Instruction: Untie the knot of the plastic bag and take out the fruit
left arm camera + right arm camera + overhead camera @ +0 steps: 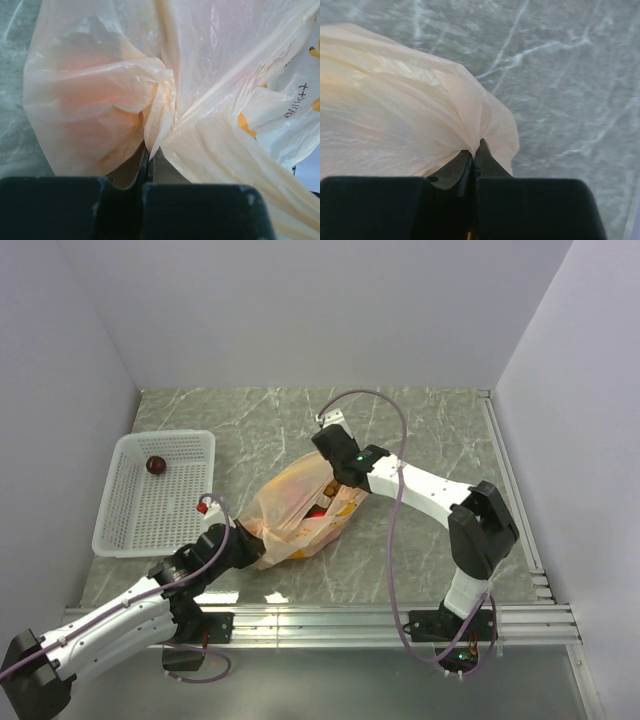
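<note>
Left pincer (149, 151) and right pincer (476, 149) both clamped on bag (285, 502); one fruit out, the rest inside.
Left jaws are pressed together on a gathered pinch of plastic at the bag's near-left end. Right jaws are pressed together on a fold at its far end, with bare bench (430, 425) beyond. Bag lies mid-bench, stretched between the two arms. Knot: no tied lump is visible in any view. Top view hints at a gaping mouth, so untying is judged done or close to it, not certain. Maroon fruit (156, 465) sits in the white basket (150, 515) at left, well apart from the bag. Red and orange-yellow fruit (318, 512) show through the film. Judged: removal barely begun, most of the fruit left to lift out.
</note>
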